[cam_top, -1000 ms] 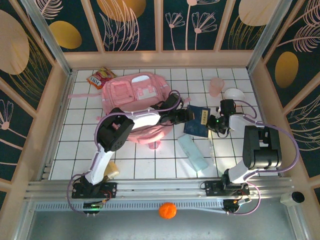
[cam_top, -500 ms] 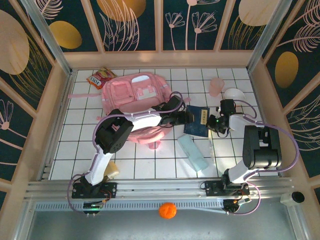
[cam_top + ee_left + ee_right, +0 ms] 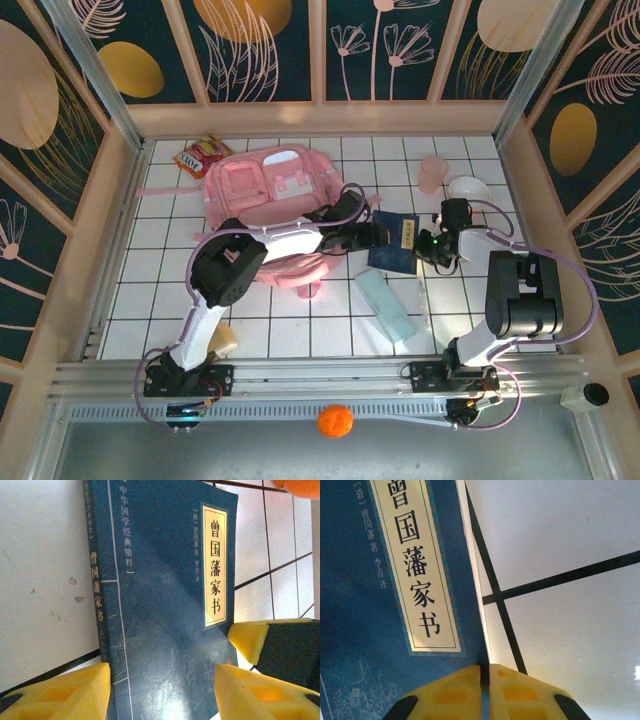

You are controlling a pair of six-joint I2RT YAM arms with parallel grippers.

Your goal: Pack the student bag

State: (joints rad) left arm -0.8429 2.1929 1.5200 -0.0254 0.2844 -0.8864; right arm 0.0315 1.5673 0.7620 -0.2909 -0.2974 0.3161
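The student bag (image 3: 262, 190), pale pink with front pockets, lies flat at the back left of the tiled floor. To its right lies a dark blue book (image 3: 397, 240) with a cream title label (image 3: 214, 565). My left gripper (image 3: 373, 236) reaches past the bag to the book's left end. It stands open (image 3: 162, 692), both yellow fingers near the left long edge of the book (image 3: 160, 590). My right gripper (image 3: 432, 247) is at the book's right side, shut (image 3: 485, 690) on the thin edge of the book (image 3: 350, 605).
A pale blue flat pouch (image 3: 385, 305) lies in front of the book. A pink cup (image 3: 432, 172) and white bowl (image 3: 468, 188) stand at the back right. A snack packet (image 3: 200, 155) sits beside the bag's far left corner. Wooden walls enclose the floor.
My left gripper has shifted slightly right and nearer, closer over the book. The book, the bag and the right gripper have not visibly moved.
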